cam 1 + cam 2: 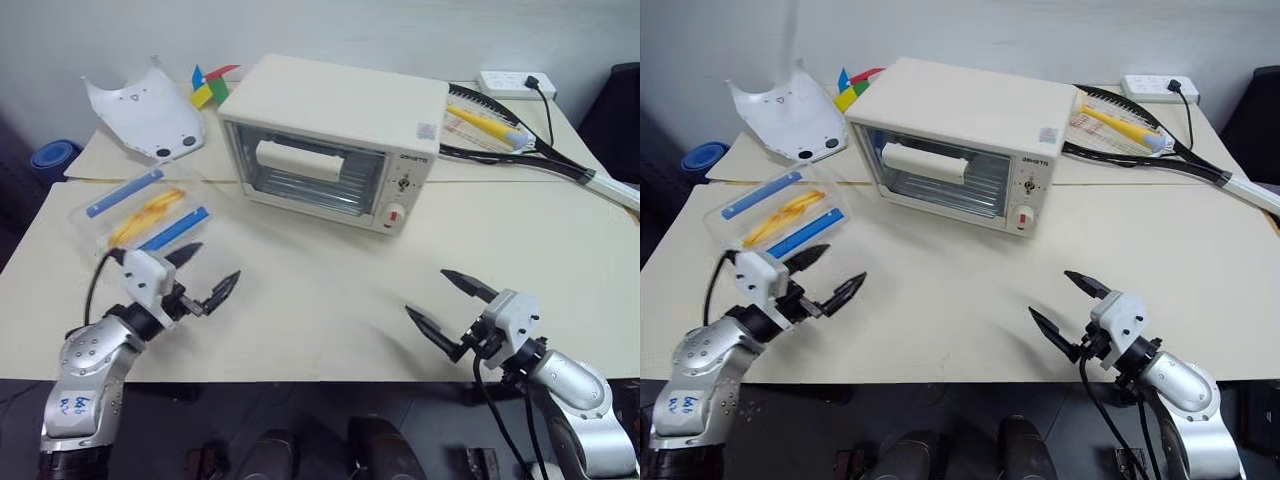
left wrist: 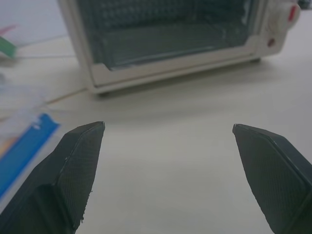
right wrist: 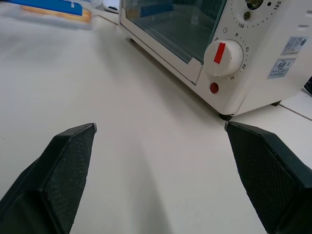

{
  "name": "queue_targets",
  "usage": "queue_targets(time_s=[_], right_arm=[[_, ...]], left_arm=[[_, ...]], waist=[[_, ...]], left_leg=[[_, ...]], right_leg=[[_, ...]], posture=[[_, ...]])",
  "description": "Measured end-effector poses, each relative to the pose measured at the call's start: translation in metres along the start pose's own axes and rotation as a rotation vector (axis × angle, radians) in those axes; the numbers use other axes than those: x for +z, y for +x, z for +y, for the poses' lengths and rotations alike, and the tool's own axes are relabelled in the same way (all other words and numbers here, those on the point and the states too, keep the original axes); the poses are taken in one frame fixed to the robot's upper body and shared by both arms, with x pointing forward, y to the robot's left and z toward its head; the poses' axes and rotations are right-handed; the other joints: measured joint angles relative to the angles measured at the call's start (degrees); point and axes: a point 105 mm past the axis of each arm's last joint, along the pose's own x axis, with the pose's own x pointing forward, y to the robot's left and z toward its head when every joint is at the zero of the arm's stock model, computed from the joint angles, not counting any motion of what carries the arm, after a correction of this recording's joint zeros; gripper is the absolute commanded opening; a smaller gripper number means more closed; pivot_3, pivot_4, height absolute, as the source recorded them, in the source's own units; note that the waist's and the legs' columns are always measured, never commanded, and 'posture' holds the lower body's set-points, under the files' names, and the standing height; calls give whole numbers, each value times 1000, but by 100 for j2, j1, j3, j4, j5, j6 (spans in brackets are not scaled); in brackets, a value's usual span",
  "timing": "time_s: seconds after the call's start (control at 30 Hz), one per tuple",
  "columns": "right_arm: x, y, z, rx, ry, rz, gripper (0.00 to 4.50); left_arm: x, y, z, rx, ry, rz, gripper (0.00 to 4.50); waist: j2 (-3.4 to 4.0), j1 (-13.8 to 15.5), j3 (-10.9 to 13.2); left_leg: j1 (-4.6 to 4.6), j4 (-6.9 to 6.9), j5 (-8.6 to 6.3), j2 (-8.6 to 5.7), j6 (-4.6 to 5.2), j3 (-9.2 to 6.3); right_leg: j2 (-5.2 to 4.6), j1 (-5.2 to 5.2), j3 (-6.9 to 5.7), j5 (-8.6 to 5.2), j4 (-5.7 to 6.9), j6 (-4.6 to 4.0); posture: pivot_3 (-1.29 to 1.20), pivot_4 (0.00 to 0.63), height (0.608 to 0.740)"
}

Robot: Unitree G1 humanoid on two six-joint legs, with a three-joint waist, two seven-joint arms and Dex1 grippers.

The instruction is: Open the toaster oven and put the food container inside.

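Both end effectors, left (image 1: 198, 283) and right (image 1: 447, 311), are being held spread and empty as the light, rigid food container (image 1: 142, 212), at frame left, is being judged best gripped by its long edges.

Arms: silver-grey metal shells with screw heads. Left forearm bears blue handwritten marks. White wrist blocks, black cables. Left end effector (image 1: 203, 278), right end effector (image 1: 449, 302): black, pointed, textured fingers.

Your cream table (image 1: 330, 310): toaster oven (image 1: 335, 140) far centre, food container (image 1: 140, 212) left, white shell (image 1: 145, 115) far left, racket (image 1: 520, 140) and power strip (image 1: 515, 82) far right.
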Motion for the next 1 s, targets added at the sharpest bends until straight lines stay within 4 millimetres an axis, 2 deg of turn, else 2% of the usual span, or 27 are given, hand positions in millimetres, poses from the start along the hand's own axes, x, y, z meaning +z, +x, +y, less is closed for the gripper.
queue_targets(time_s=[0.13, 0.23, 0.33, 0.47, 0.53, 0.7, 0.83, 1.0], right_arm=[[12, 22, -3, 20, 33, -78, 4421], [23, 41, -1, 61, 133, -119, 4421], [40, 64, 4, 120, 222, -146, 4421], [66, 98, -2, 170, 234, -158, 4421], [66, 111, -4, 195, 245, -126, 4421], [53, 141, -4, 227, 260, -56, 4421], [68, 159, -7, 204, 281, -97, 4421], [80, 167, -3, 215, 267, -129, 4421]], left_arm=[[2, -1, 1, -14, -39, -19, 4500], [8, -7, 4, -34, -71, -52, 4500], [26, -18, 11, -82, -96, -117, 4500], [51, -32, 23, -160, -144, -155, 4500], [55, -32, 23, -180, -159, -162, 4500], [50, -32, 19, -203, -198, -139, 4500], [54, -31, 14, -206, -268, -183, 4500], [67, -36, 12, -209, -334, -246, 4500]], waist=[[0, -54, 0], [0, -46, 0], [1, -47, 0], [1, -50, 1], [1, -43, 1], [2, -62, 1], [2, -97, 1], [1, -102, 0]], left_leg=[[1, 3, 2, 1, -3, 0], [-4, 3, 2, 2, -4, -6], [-7, 4, 2, 1, -5, -7], [-8, 5, 2, 0, -4, -11], [-8, 3, 2, -3, -3, -14], [-18, 3, 0, -6, 0, -16], [-19, 3, 0, -3, -1, -16], [-19, 7, 0, -4, -1, -16]], right_leg=[[0, 0, 1, 0, 5, 0], [-1, -5, -5, 0, 5, 0], [-3, -9, -6, 0, 6, 0], [-4, -9, -10, -1, 3, -1], [-8, -8, -13, 0, 2, -1], [-10, -15, -19, 0, -3, -1], [-8, -21, -20, 0, 4, -1], [-9, -20, -19, 0, 5, -1]], posture=[[0, 150, 740], [0, 150, 740], [0, 150, 740], [0, 150, 740], [0, 150, 740], [0, 150, 740], [0, 150, 740], [0, 150, 740]])
